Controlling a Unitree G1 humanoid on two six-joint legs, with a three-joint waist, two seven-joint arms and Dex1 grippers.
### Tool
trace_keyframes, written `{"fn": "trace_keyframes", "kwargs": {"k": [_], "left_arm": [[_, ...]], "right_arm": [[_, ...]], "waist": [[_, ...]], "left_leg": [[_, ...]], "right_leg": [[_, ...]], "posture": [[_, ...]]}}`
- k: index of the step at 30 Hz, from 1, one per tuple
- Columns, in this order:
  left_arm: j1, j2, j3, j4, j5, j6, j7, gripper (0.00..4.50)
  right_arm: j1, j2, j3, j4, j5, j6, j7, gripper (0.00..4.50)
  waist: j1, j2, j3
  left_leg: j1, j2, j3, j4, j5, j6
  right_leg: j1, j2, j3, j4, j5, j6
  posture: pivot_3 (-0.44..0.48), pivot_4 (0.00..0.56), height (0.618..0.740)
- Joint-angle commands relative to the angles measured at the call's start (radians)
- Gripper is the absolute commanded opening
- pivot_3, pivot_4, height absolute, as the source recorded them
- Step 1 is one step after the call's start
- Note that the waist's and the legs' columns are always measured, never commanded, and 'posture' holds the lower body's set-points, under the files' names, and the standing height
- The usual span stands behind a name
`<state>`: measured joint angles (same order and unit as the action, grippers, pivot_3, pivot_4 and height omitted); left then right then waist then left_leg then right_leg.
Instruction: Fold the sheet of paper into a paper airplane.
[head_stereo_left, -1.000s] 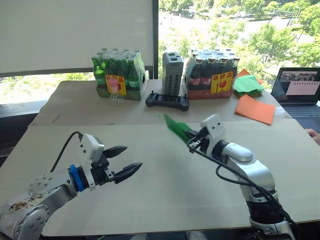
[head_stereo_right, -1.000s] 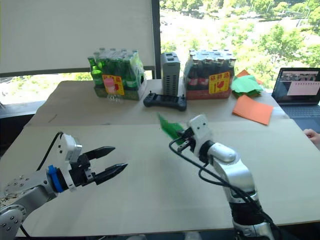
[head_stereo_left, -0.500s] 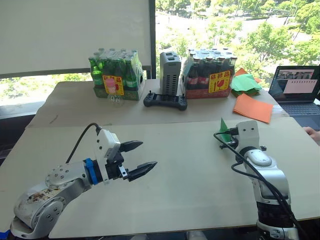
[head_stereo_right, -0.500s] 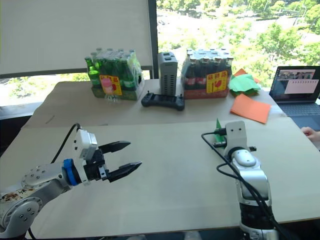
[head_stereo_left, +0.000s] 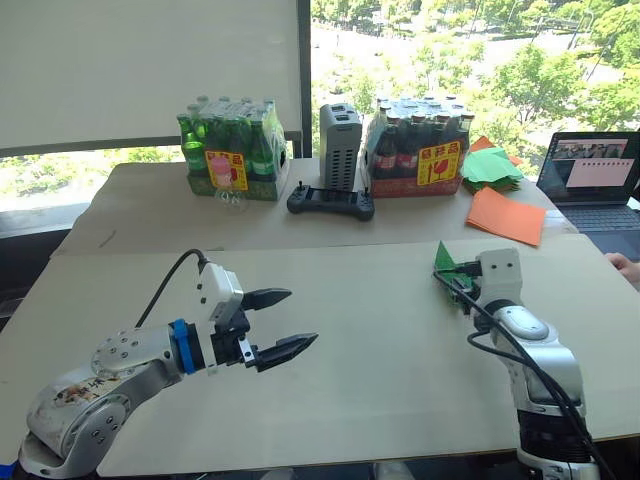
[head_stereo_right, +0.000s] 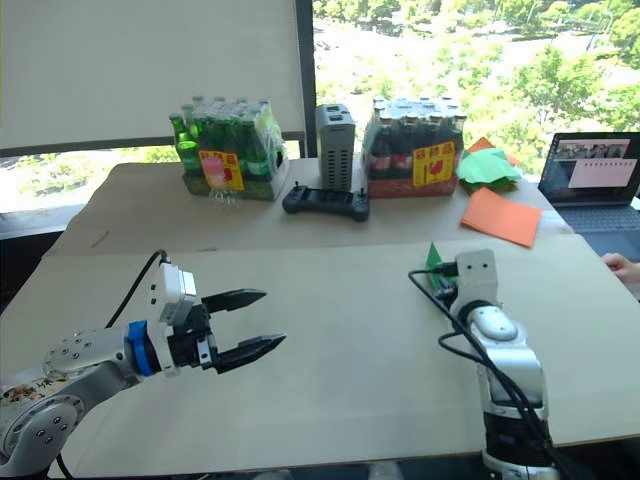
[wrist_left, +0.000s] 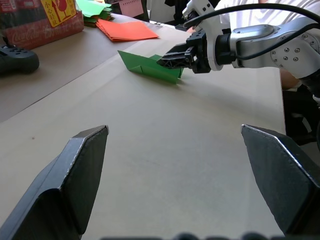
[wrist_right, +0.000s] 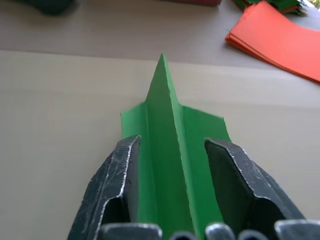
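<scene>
I see the table (head_stereo_left: 330, 330) first, then my left pincer (head_stereo_left: 282, 322) hovering over its near side — fingers spread wide, nothing between them. My right pincer (wrist_left: 167, 59) is letting go of the paper airplane's tail, low over the table's right side.

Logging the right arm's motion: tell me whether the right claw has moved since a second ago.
Yes. The right claw, now letting go of the paper airplane, swung rightward from below the black controller toward the orange sheets.
</scene>
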<state>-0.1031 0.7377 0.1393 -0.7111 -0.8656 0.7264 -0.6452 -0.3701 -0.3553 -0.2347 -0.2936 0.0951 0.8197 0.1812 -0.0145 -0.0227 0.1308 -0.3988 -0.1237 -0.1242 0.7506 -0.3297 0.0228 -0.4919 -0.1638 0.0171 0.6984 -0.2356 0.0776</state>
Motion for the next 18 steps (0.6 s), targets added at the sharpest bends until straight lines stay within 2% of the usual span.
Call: {"fn": "trace_keyframes", "kwargs": {"k": [1,3,4,8,14,16,18], "left_arm": [[0.014,0.006,0.039,-0.013,0.011,-0.026,0.006,4.50],[0.034,-0.010,0.066,0.013,0.041,-0.047,0.034,4.50],[0.043,-0.023,0.080,0.027,0.056,-0.060,0.052,4.50],[0.073,-0.093,0.136,0.077,0.117,-0.106,0.138,4.50],[0.229,-0.164,0.186,0.095,0.264,-0.197,0.217,4.50],[0.260,-0.204,0.209,0.093,0.250,-0.210,0.236,4.50],[0.293,-0.209,0.206,0.101,0.296,-0.233,0.239,4.50]], "right_arm": [[-0.046,0.000,-0.020,-0.091,0.066,-0.065,0.045,3.73],[-0.057,0.003,0.003,-0.122,0.114,-0.105,0.105,4.42],[-0.055,0.011,0.012,-0.140,0.147,-0.124,0.138,4.46],[0.006,-0.002,0.093,-0.201,0.222,-0.151,0.259,4.46],[0.177,-0.092,0.269,-0.167,0.128,-0.320,0.375,4.46],[0.207,-0.098,0.284,-0.144,0.127,-0.364,0.395,4.46],[0.223,-0.087,0.277,-0.109,0.131,-0.405,0.397,4.46]], "waist": [[0.000,0.000,0.000],[0.000,0.000,0.000],[0.000,0.000,0.000],[0.001,0.000,0.000],[0.003,0.000,0.000],[0.004,0.000,0.000],[0.005,-0.001,0.000]], "left_leg": [[0.000,0.000,0.000,0.000,0.000,0.000],[0.000,0.000,0.000,0.000,0.000,0.000],[0.000,0.000,0.000,0.000,0.000,0.000],[0.000,0.000,0.000,0.000,0.000,0.000],[0.000,0.000,0.000,0.000,0.000,0.000],[0.000,0.000,0.000,0.000,0.000,0.000],[0.000,0.000,0.000,0.000,0.000,0.000]], "right_leg": [[0.000,0.000,0.000,0.000,0.000,0.000],[0.000,0.000,0.000,0.000,0.000,0.000],[0.000,0.000,0.000,0.000,0.000,0.000],[0.000,0.000,0.000,0.000,0.000,0.000],[0.000,0.000,-0.001,-0.002,0.000,0.000],[0.001,-0.001,-0.001,-0.002,0.000,0.000],[0.001,-0.001,-0.001,-0.002,0.000,0.000]], "posture": [[0.000,0.150,0.675],[0.000,0.150,0.675],[0.000,0.150,0.675],[0.000,0.150,0.675],[0.000,0.150,0.675],[0.000,0.150,0.675],[0.000,0.150,0.675]]}}
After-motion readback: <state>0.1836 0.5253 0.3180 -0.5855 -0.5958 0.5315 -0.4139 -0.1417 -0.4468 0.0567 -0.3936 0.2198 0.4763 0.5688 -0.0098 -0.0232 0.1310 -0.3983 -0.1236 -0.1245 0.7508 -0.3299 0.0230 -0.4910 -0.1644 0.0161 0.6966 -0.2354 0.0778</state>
